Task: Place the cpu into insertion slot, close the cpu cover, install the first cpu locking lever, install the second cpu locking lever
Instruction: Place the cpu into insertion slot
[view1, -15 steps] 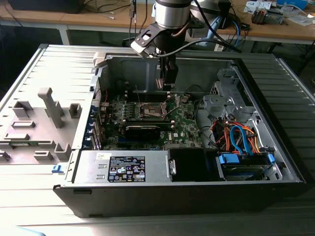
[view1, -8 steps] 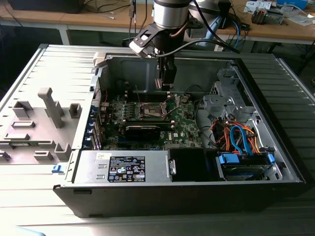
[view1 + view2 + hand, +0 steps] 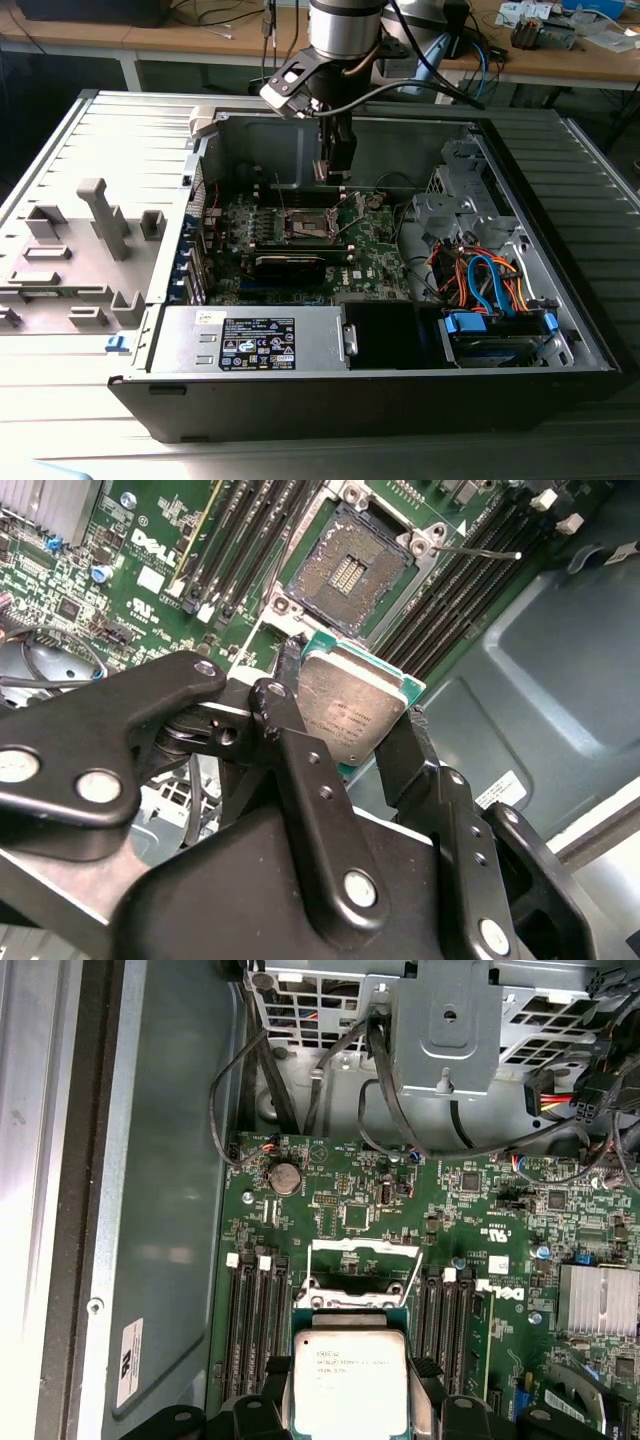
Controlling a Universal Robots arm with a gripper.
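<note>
- End effector clenched on cpu, gripping two opposite edges, inside the case.
- Cpu hangs above slot, not seated; pin field bare.
- Cover flipped open beside slot.

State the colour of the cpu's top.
The cpu is dull silver-grey on top, green-edged; second wrist view shows it best.

cpu: 1; insertion slot: 1; cpu cover: 1; gripper: 1; green board: 1; coin battery: 1; finned heatsink: 1.
</note>
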